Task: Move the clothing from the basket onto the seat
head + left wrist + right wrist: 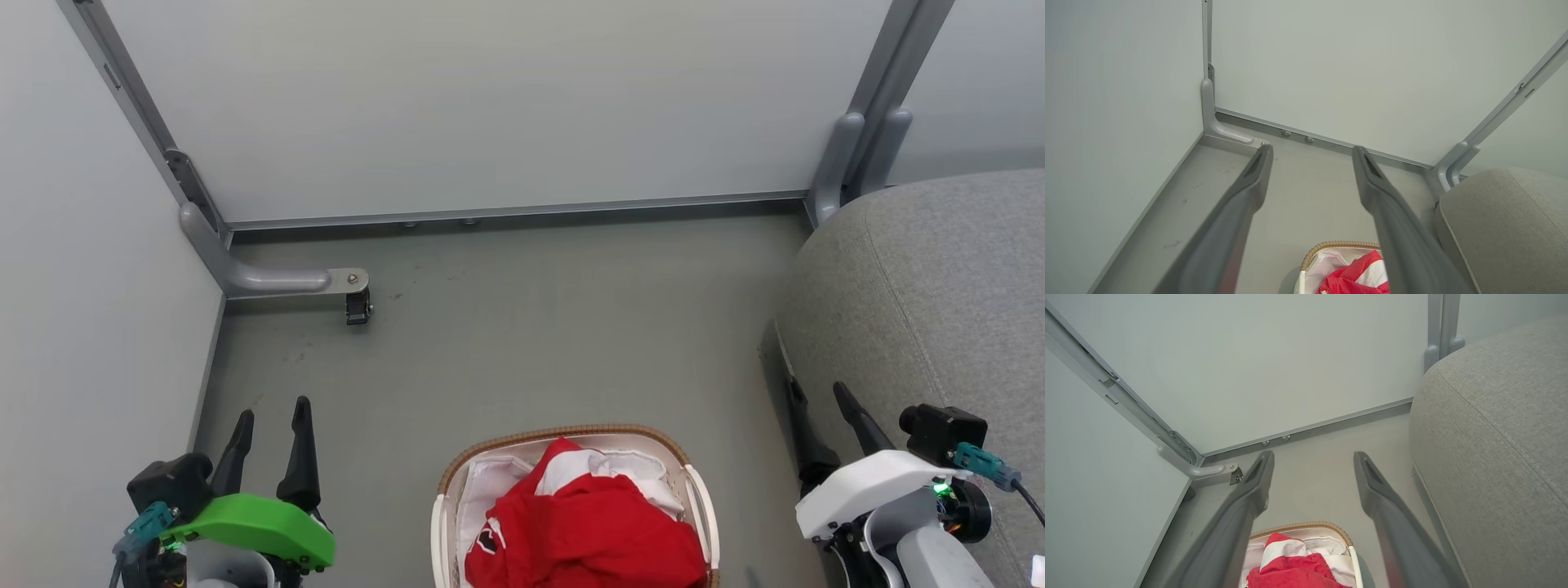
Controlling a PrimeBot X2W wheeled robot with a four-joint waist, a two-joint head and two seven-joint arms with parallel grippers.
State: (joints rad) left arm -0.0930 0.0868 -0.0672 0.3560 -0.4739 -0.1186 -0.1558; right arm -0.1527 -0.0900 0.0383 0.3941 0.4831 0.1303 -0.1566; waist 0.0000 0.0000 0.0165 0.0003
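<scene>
Clothing (584,523) is in basket (563,430), heaped: red garment on top, white pieces under and behind it, small dark-and-white patch on the red at lower left. Basket stands on grey floor (531,343) at bottom centre of head view, between the two arms. Seat (939,286) is at right, near basket but apart from it, with a strip of floor between them.

Left gripper (273,408) is released and empty, fingers spread, at lower left, clear of basket, tips pointing toward back panel (490,106). Left wrist view has floor and back panel's bottom edge between the fingers, basket rim and red-white cloth low between them.

Right gripper (816,385) is likewise released and empty, at lower right, fingers against seat's left edge in head view; touching or not, cannot tell. Right wrist view has basket low between the fingers and seat filling the right side.

Caster (357,309) on a grey bracket foot sits at back-left corner, well apart from basket.
</scene>
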